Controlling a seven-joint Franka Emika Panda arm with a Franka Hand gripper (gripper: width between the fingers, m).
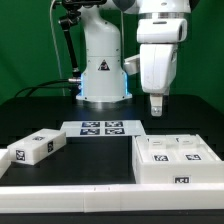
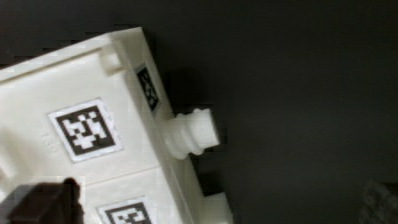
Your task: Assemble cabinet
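The cabinet [image 1: 172,160] is a large white box with recessed tagged panels, lying at the exterior view's right near the front. My gripper [image 1: 156,108] hangs just above its far edge, open and empty. In the wrist view the cabinet's body [image 2: 80,90] fills one side, with a tag on it and a round white peg [image 2: 199,132] sticking out of its side wall. One dark fingertip [image 2: 45,205] shows over the white body. The gripper [image 2: 214,212] straddles the box's edge without touching it. A loose white tagged block [image 1: 36,147] lies at the exterior view's left.
The marker board [image 1: 100,128] lies flat on the black table between the block and the cabinet. The white robot base [image 1: 104,70] stands behind it. A low white rim [image 1: 70,192] runs along the table's front edge.
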